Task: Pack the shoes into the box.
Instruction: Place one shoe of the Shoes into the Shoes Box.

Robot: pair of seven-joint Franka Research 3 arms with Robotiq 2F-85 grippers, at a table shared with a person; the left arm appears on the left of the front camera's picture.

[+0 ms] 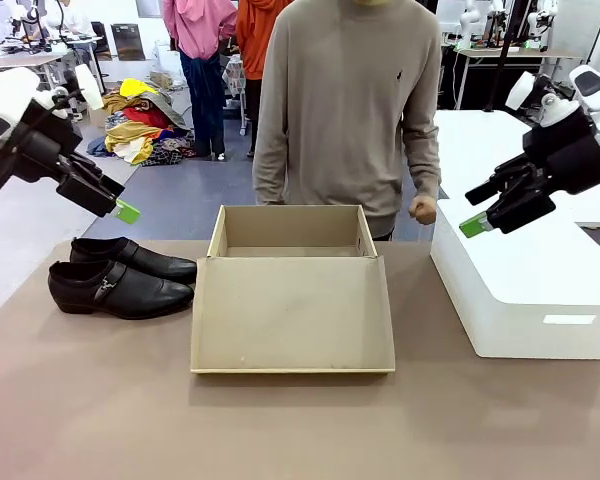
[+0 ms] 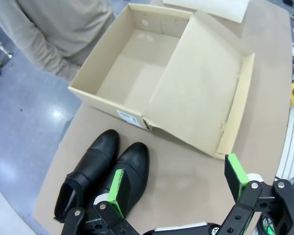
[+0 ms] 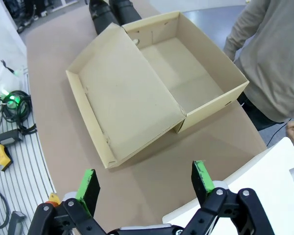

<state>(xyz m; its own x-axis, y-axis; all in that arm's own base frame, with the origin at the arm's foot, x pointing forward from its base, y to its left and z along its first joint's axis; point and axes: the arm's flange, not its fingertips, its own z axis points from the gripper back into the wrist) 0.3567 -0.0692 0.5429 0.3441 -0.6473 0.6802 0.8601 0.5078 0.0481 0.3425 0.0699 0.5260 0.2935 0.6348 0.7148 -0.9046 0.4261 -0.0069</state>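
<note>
The pair of glossy black leather dress shoes [image 1: 120,275] lies at frame left on the bench [image 1: 300,430], long axis left-right, toes toward the open brown cardboard shoebox [image 1: 290,228] at centre. The left hand [image 1: 122,208], spread and empty, hovers above the shoes and is nearer. The right hand [image 1: 477,225], also spread, is at far right.

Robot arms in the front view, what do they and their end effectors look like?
The left arm and right arm are glossy white with rounded joints. The left end effector and right end effector are black, angular two-finger linkages with bright green pads.
</note>
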